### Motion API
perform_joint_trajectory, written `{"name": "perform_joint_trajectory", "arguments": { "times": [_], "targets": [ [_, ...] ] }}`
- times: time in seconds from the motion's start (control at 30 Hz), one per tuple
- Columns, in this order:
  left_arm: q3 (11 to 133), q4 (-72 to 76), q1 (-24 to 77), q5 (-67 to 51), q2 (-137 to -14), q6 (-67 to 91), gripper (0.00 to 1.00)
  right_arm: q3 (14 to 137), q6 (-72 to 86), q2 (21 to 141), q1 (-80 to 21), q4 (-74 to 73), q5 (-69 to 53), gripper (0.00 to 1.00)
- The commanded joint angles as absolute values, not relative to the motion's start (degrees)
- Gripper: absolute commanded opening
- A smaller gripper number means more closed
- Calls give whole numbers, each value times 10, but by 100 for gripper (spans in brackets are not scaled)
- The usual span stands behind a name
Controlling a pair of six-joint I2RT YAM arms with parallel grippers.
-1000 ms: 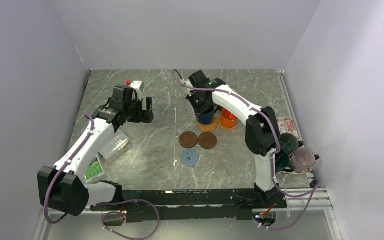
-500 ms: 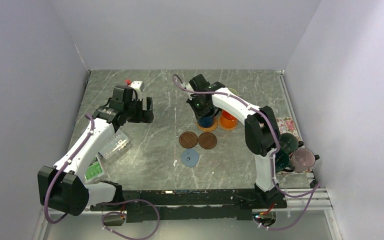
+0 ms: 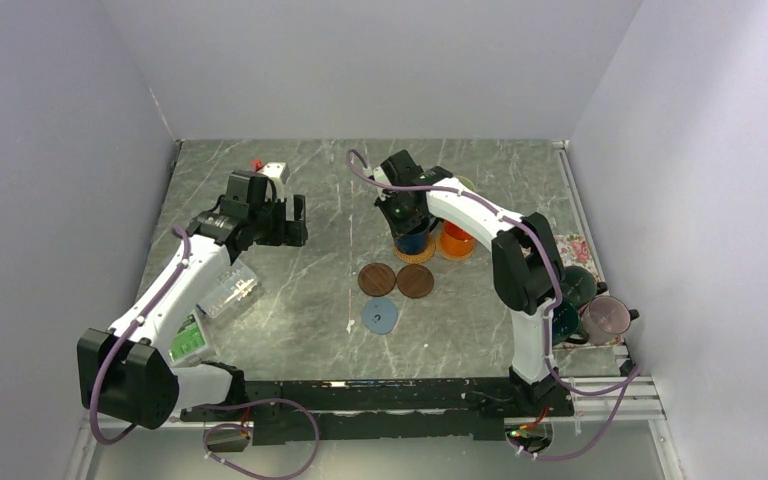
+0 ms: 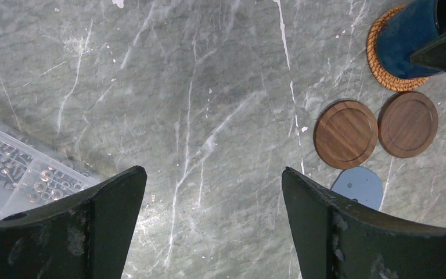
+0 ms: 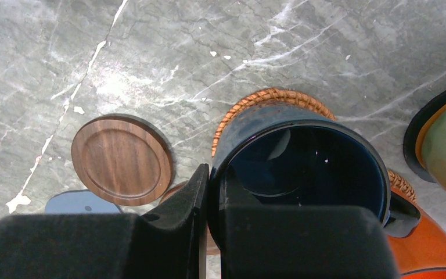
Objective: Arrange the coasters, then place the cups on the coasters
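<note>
The right tool point(image 5: 212, 186) is closed tight on the rim of the dark blue cup point(image 5: 302, 157), 1 finger outside the wall and 1 inside the mouth. The cup is upright over the middle of a tan woven coaster point(image 5: 267, 96) in the far centre of the marble bench point(image 3: 310, 300); whether its base rests on the weave cannot be told. Just to its right the orange cup point(image 3: 455, 240) stands on a second woven coaster point(image 5: 402, 181). Nearer the arms, 2 dark brown coasters point(image 4: 346, 133) point(image 4: 408, 124) lie flat side by side, just apart, and a blue-grey coaster point(image 4: 357, 187) lies just in front of the left one. The left tool point(image 4: 212, 174) hangs above bare bench on the left with its jaws spread wide and nothing between them. A clear plastic box point(image 4: 11, 168) of small metal parts sits below it to the left. At the right edge, 2 dark green cups point(image 3: 577, 285) point(image 3: 563, 320) and a mauve-grey cup point(image 3: 605, 318) cluster by the floral tray point(image 3: 575, 248).
</note>
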State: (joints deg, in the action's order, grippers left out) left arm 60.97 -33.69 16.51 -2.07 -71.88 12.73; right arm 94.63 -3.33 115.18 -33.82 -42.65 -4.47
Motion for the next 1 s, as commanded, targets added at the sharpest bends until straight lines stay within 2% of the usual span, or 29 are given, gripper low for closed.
{"name": "perform_joint_trajectory", "arguments": {
  "times": [0.0,0.47,0.7,0.8,0.97],
  "targets": [
    [611,-325,163,-22,-718,119,93,939,-45,1108,-336,-406,-35,0],
    [611,-325,163,-25,-719,118,93,927,-46,1106,-336,-410,-26,0],
    [611,-325,164,-25,-721,119,93,923,-45,1102,-336,-413,-23,12],
    [610,-325,163,-25,-720,119,93,923,-46,1102,-335,-415,-20,20],
    [611,-325,163,-26,-721,120,93,923,-46,1100,-336,-416,-20,27]
  ]
}}
